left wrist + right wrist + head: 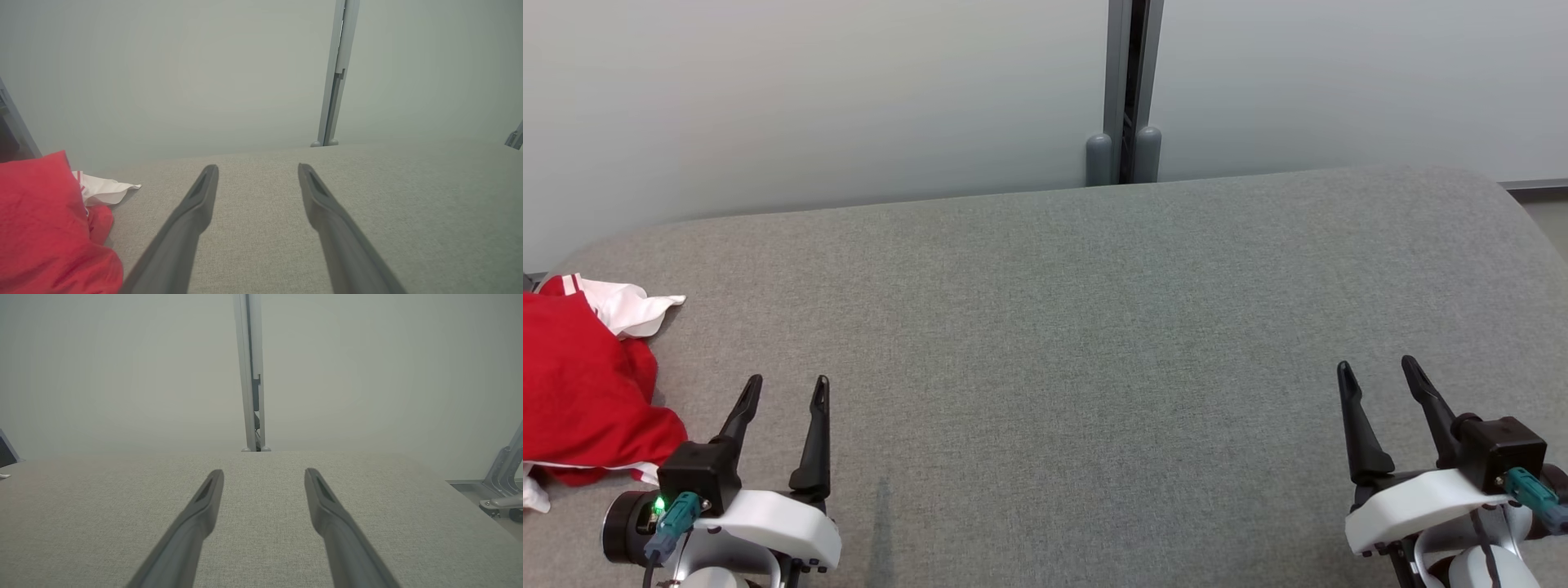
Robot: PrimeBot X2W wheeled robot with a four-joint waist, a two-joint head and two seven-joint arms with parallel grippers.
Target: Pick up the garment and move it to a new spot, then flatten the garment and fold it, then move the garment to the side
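A crumpled red garment (580, 392) with white trim lies bunched at the far left edge of the grey padded surface (1078, 327). Part of it runs off the left of the head view. My left gripper (786, 388) hovers just to its right, open and empty, fingers pointing away from me. In the left wrist view the garment (45, 232) fills the lower left, beside my open left gripper (258, 168). My right gripper (1376, 369) stands open and empty at the lower right, far from the cloth. The right wrist view shows my right gripper (264, 473) over bare fabric.
A pale wall runs behind the surface, with a grey vertical post (1127, 90) at the back middle. The surface rounds off at the right, where a strip of floor (1547, 216) and a metal bracket (504, 477) show.
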